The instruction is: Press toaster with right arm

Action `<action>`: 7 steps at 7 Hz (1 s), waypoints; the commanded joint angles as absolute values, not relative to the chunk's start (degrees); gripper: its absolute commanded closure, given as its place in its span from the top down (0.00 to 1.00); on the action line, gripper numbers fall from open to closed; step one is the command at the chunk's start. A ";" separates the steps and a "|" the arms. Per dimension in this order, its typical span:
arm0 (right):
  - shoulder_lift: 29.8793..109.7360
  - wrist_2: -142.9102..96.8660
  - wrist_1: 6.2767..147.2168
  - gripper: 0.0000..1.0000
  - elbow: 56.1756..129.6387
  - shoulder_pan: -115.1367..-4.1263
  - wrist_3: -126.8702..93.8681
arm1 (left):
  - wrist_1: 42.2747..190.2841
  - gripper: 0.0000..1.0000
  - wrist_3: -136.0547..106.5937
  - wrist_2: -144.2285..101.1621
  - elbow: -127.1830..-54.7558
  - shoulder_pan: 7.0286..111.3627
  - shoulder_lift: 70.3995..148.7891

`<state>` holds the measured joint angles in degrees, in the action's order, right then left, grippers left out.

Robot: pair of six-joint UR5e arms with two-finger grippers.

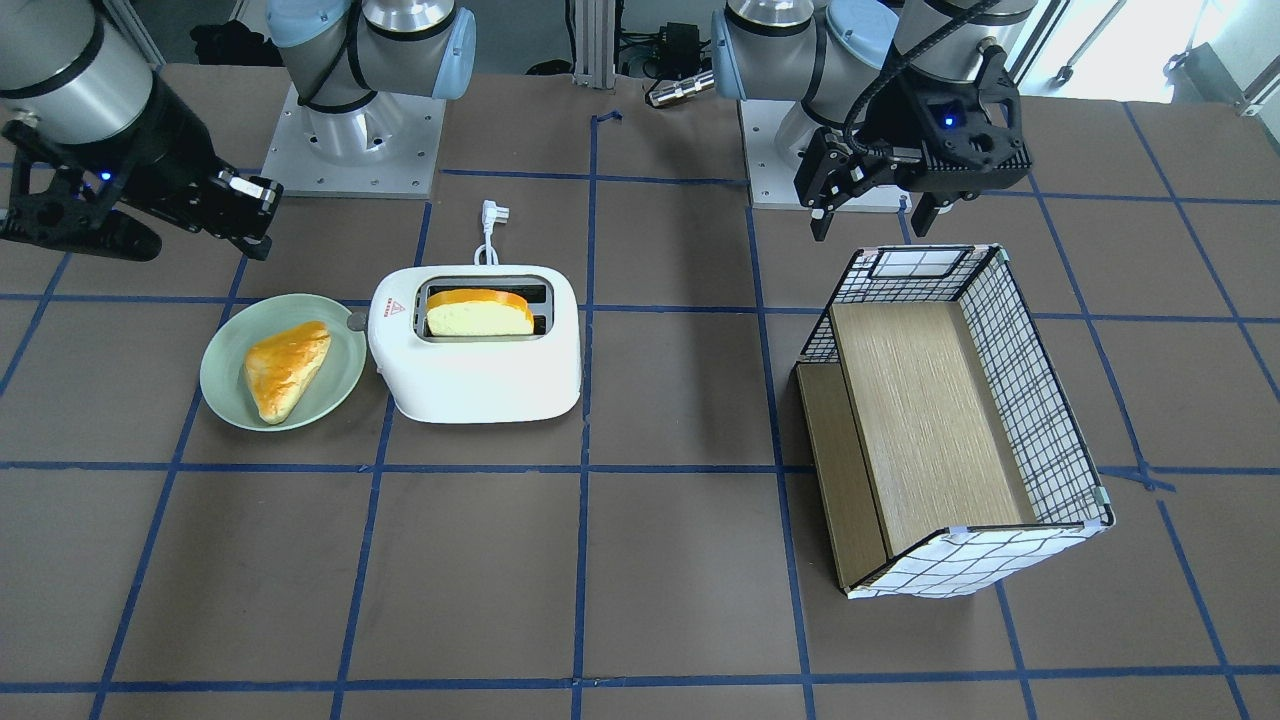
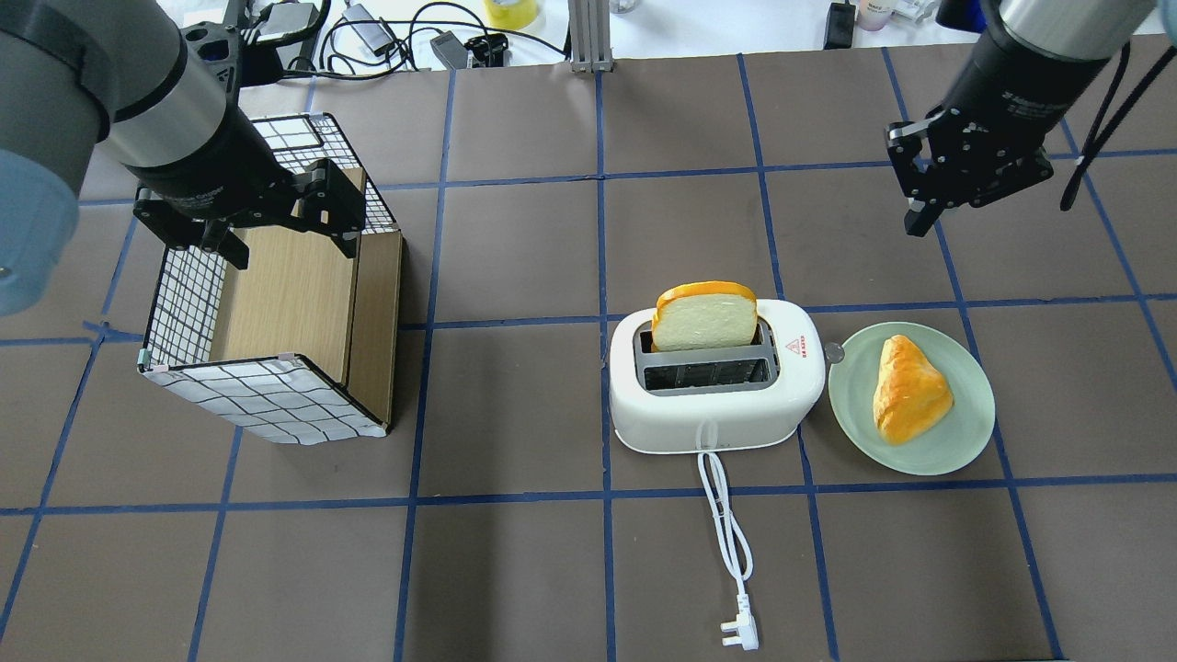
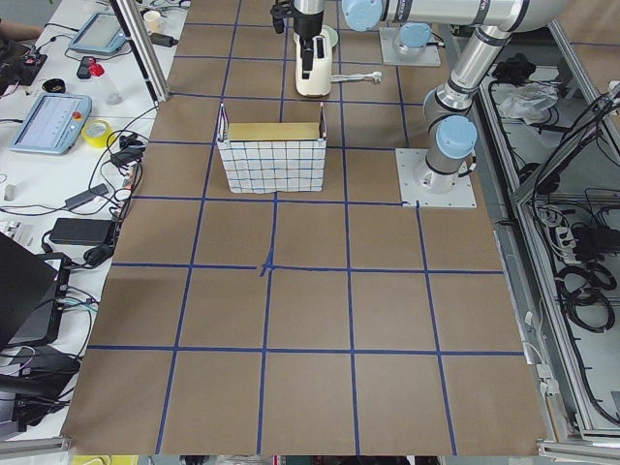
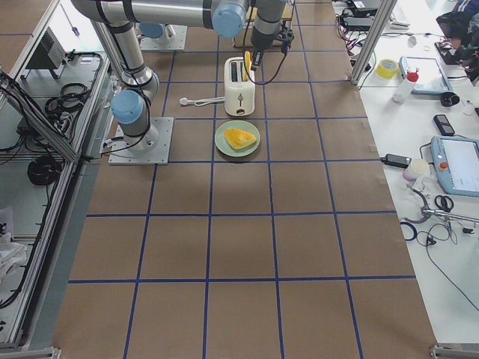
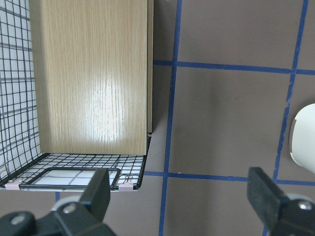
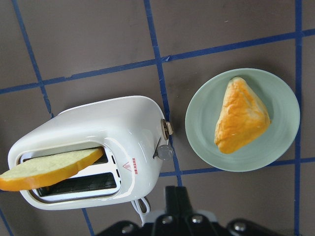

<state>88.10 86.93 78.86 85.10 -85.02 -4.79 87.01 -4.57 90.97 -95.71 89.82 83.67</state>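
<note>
The white toaster (image 2: 717, 395) stands mid-table with a bread slice (image 2: 705, 317) sticking up from its far slot. It also shows in the front view (image 1: 480, 350) and the right wrist view (image 6: 98, 142). Its small grey lever knob (image 6: 166, 151) faces the green plate. My right gripper (image 2: 915, 221) is shut and empty. It hovers in the air beyond the plate, apart from the toaster, and also shows in the right wrist view (image 6: 175, 194). My left gripper (image 5: 179, 191) is open and empty, over the near end of the grid-patterned box (image 2: 267, 405).
A green plate (image 2: 975, 441) with a golden pastry (image 2: 910, 391) sits right beside the toaster's lever end. The toaster's white cord and plug (image 2: 740, 630) trail toward the robot. The grid-patterned box, lined with wood, lies on the left side.
</note>
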 commanded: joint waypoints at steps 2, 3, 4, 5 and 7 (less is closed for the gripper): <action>87.89 95.16 82.16 0.00 83.67 -95.17 -16.69 | 87.01 1.00 -4.57 90.97 -95.71 89.82 83.67; 87.89 94.92 84.27 0.00 83.76 -95.36 -16.35 | 87.01 1.00 -4.57 90.97 -95.71 89.82 83.67; 87.89 94.49 88.46 0.22 84.28 -95.36 -16.26 | 87.01 1.00 -4.57 90.97 -95.71 89.82 83.67; 87.80 91.18 92.51 0.87 84.81 -95.36 -16.09 | 87.01 1.00 -4.57 90.97 -95.71 89.82 83.67; 87.54 90.35 96.94 0.99 85.08 -95.36 -15.03 | 87.01 1.00 -4.57 90.97 -95.71 89.82 83.67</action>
<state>87.67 90.80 94.56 84.88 -95.37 -15.49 87.01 -4.57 90.97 -95.71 89.82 83.67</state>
